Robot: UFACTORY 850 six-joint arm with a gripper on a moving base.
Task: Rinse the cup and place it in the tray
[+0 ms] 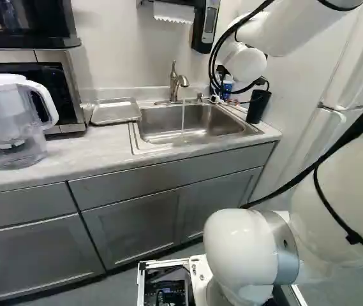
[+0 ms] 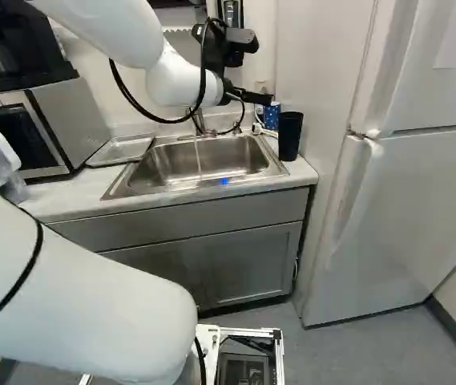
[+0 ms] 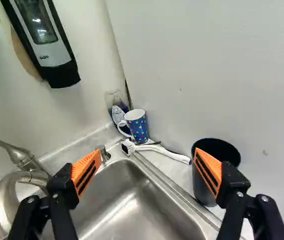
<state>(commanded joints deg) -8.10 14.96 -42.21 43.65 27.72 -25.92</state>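
Cup stands upright beyond one finger of the claw.
Claw is released, fingers wide apart; mug and brush are ahead of it; water runs into the sink.

Left base view: clear pitcher at nine o'clock, microwave at ten, black appliance atop it, wall dispenser at twelve. Right base view: white fridge at three. Wrist view: white-handled brush near bottle.
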